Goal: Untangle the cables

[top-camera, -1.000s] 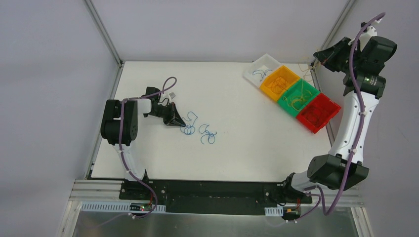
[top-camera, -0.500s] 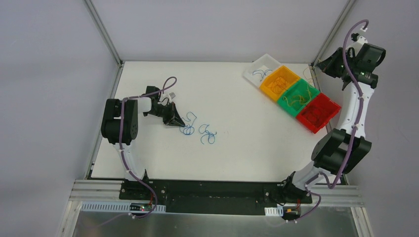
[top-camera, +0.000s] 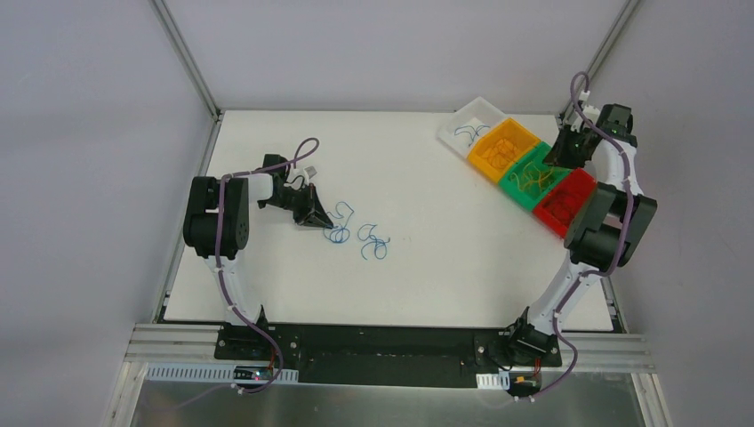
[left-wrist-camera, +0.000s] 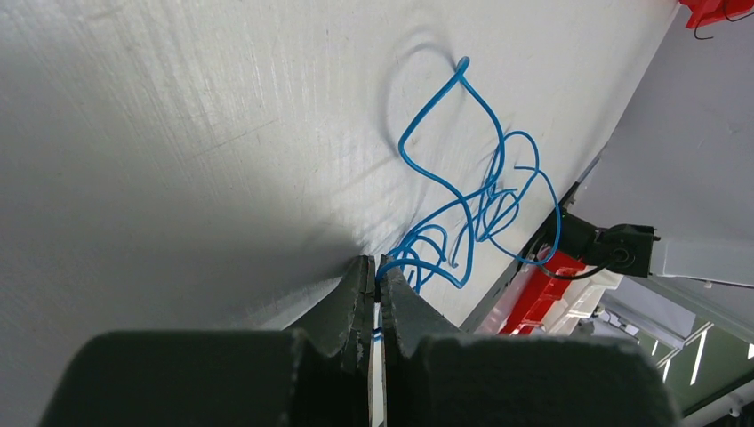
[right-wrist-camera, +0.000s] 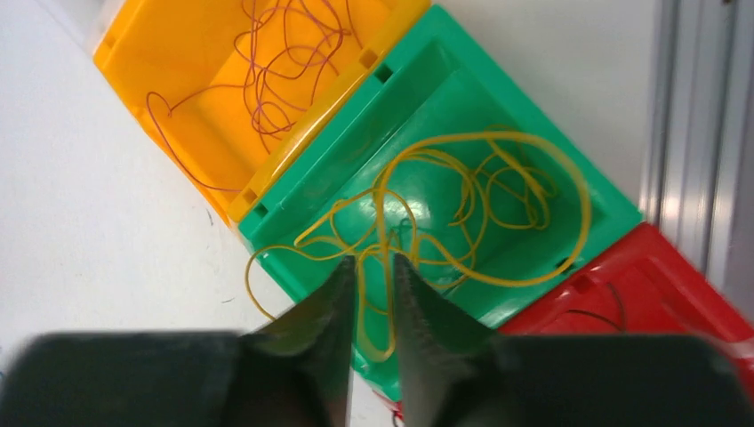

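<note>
Blue cables lie in two curly bunches at mid-table, one [top-camera: 339,233] at my left gripper and one [top-camera: 374,245] just right of it. My left gripper [top-camera: 317,219] rests low on the table and is shut on a strand of the near blue bunch [left-wrist-camera: 462,205]; the strand runs between its tips [left-wrist-camera: 374,269]. My right gripper [top-camera: 555,158] hovers over the green bin [top-camera: 518,184], which holds yellow cables [right-wrist-camera: 480,178]. Its jaws [right-wrist-camera: 373,267] stand slightly apart, with yellow loops showing in the gap. One yellow loop hangs over the bin's rim.
Four bins stand in a row at the back right: a white tray [top-camera: 480,109] with a blue cable, an orange bin [top-camera: 475,153] with dark reddish wires [right-wrist-camera: 284,53], the green bin [right-wrist-camera: 427,62] and a red bin [top-camera: 558,224]. A metal frame rail [right-wrist-camera: 702,133] runs beside them.
My right arm has swung down and left from high beyond the table's back right corner to just over the green bin. My left gripper and the blue cables have not moved.
</note>
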